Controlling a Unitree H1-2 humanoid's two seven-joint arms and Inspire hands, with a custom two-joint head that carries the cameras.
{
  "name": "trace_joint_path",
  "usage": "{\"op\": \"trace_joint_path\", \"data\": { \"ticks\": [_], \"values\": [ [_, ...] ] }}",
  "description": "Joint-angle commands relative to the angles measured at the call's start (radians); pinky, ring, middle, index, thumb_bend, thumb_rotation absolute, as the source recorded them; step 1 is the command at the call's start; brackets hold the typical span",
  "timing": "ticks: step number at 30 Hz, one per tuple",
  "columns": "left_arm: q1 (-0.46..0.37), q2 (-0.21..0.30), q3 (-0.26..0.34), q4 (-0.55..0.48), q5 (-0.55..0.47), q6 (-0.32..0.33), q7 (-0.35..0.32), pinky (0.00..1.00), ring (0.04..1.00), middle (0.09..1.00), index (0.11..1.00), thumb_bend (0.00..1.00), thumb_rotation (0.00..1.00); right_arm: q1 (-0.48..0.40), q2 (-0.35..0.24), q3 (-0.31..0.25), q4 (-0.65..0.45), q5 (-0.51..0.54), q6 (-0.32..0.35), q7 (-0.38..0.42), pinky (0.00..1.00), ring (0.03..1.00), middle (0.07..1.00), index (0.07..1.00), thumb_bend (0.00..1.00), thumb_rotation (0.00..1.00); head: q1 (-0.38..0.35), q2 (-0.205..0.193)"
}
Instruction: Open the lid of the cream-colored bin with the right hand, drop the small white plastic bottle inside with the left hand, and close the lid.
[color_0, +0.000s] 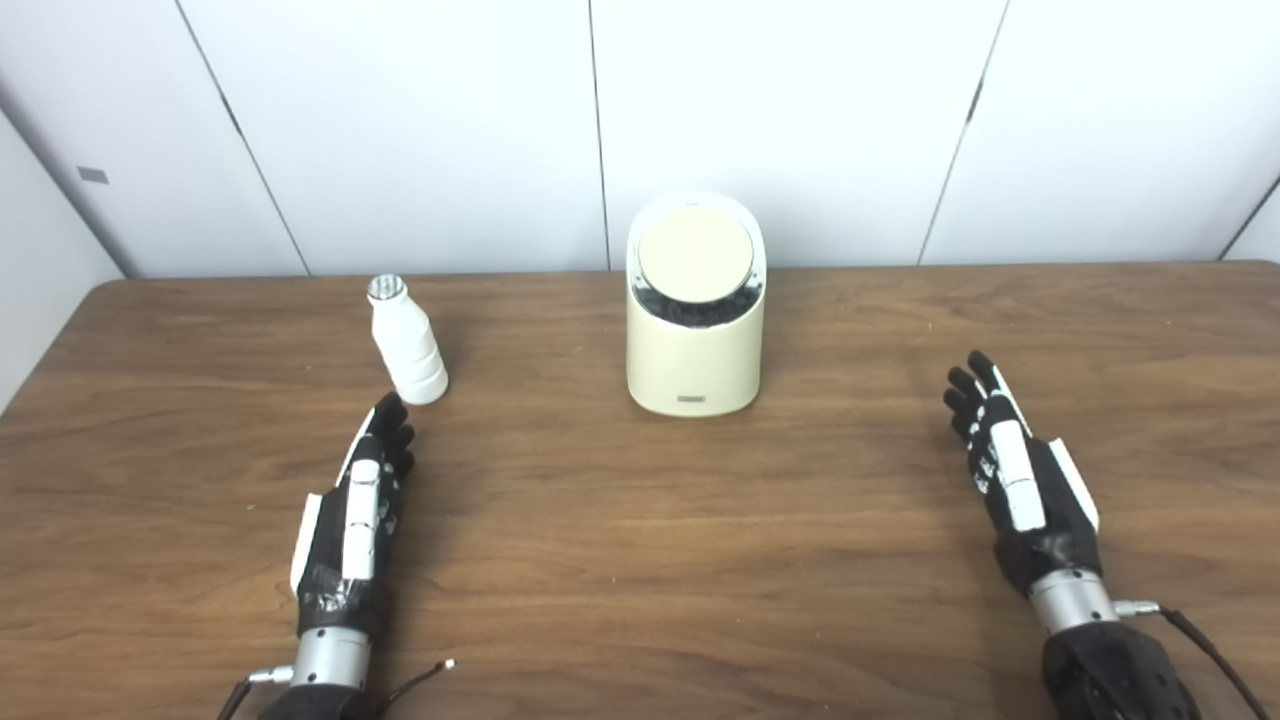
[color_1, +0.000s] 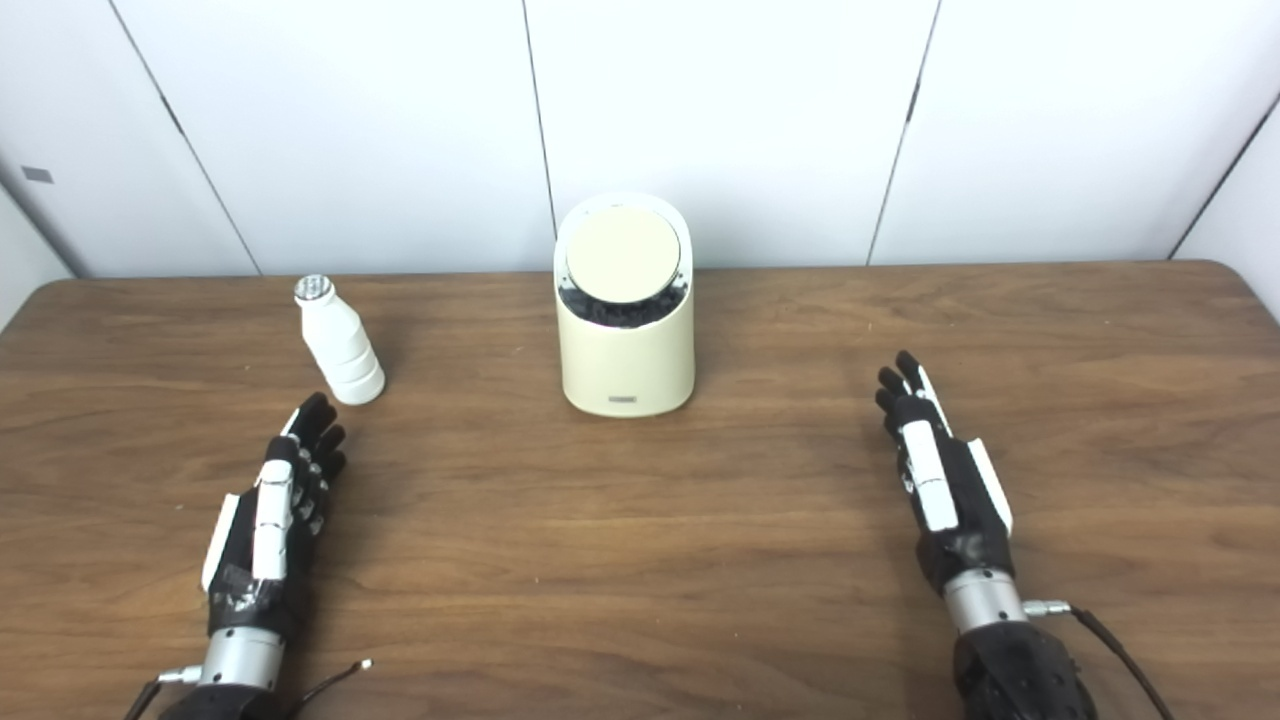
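Note:
The cream-colored bin (color_0: 695, 350) stands at the middle back of the wooden table (color_0: 640, 560), its round lid (color_0: 695, 255) tilted toward me and lying shut. A small white plastic bottle (color_0: 408, 345) with a silver cap stands upright to the bin's left. My left hand (color_0: 362, 510) hovers open above the table, its fingertips just short of the bottle's base. Far right of the bin, my right hand (color_0: 1015, 475) is open with straight fingers, holding nothing.
White wall panels (color_0: 640, 120) rise just behind the table's back edge. The table's rounded corners show at the back left and back right. Thin cables (color_0: 1205, 650) trail from both wrists near the front edge.

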Motion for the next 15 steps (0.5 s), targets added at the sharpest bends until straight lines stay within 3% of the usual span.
{"op": "trace_joint_path", "data": {
  "ticks": [1,15],
  "values": [
    [0.000,0.000,-0.007,-0.006,0.000,-0.005,-0.003,0.99,0.975,0.976,0.974,0.46,0.95,-0.022,-0.004,-0.002,-0.018,0.000,-0.023,-0.003,1.00,0.958,0.961,0.989,0.64,0.95,-0.001,0.001],
    [-0.002,0.002,-0.006,-0.001,0.000,-0.008,-0.005,0.99,0.974,0.976,0.975,0.47,0.95,-0.025,-0.008,-0.003,-0.008,0.003,-0.034,0.002,1.00,0.954,0.958,0.989,0.63,0.94,-0.002,0.004]
  ]
}}
